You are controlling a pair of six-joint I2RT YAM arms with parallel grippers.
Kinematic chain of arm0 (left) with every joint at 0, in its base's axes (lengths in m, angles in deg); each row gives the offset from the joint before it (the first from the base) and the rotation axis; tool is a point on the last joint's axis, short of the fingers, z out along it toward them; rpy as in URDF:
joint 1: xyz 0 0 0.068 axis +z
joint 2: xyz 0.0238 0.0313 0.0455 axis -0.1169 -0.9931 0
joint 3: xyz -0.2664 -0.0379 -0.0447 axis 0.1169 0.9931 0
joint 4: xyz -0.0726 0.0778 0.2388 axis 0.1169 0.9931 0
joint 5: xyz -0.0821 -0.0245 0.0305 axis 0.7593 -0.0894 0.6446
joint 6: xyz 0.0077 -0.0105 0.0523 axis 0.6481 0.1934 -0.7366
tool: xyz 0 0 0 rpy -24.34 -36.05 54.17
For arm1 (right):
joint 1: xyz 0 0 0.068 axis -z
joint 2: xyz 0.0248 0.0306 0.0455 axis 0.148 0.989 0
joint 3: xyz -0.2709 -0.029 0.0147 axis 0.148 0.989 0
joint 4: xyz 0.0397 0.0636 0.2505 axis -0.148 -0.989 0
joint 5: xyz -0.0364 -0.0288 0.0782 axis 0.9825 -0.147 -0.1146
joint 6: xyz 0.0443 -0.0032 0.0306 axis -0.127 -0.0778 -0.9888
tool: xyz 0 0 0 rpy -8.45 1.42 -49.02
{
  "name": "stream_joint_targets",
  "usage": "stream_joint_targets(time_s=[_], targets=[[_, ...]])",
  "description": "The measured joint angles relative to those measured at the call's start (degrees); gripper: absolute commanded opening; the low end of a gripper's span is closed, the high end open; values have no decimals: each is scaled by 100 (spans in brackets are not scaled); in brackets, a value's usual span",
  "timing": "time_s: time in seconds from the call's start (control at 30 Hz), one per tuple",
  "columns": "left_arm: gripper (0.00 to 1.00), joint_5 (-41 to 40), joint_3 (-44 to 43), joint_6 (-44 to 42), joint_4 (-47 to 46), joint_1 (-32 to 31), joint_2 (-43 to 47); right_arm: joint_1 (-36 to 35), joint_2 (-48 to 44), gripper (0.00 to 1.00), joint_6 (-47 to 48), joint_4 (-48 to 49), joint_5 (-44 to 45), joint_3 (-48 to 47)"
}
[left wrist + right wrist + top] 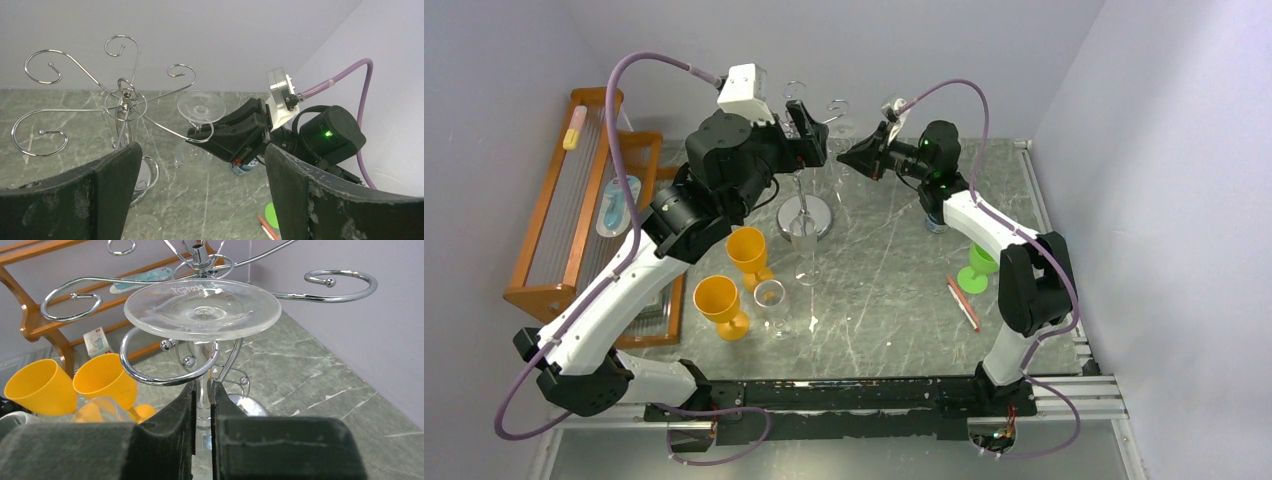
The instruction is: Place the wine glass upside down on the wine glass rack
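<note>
**A:** Top view, quick.
**B:** Both arms meet at the top of the wine glass rack (807,213). The left gripper (808,135) sits just left of the pole's top, jaws wide, nothing in them. The right gripper (849,157) is just right of it, jaws narrow. What it pinches is too faint to make out here.

**A:** Left wrist?
**B:** Clearer. The wine glass (201,106) is upside down, foot up, out at the end of one curled arm on the side of the rack toward the right arm. The right gripper clamps the stem just under that curl. The bowl hangs below, hazy.

**A:** Right wrist?
**B:** Its fingers (165,440) are closed tight on the stem. The stem sits inside the curl's hook, with the foot right above the wire. Touching or just off it, I cannot tell.

**A:** Progress?
**B:** Mostly done, I'd say: the glass is inverted and threaded into the rack. Left to do: settle the foot on the wire, open the right jaws, and back out without snagging the stem.
</note>
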Motion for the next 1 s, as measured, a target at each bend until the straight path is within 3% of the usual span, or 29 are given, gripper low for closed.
stream_joint_targets(time_s=[0.6,0.83,1.0], targets=[[97,2,22,-2,201,0,199,-57,-179,51,-114,-186,256,214],[97,264,22,-343,275,2,293,-57,-1038,55,-315,-514,691,837],[97,931,168,-699,260,2,446,-57,-2059,62,-809,-1366,1300,1233]])
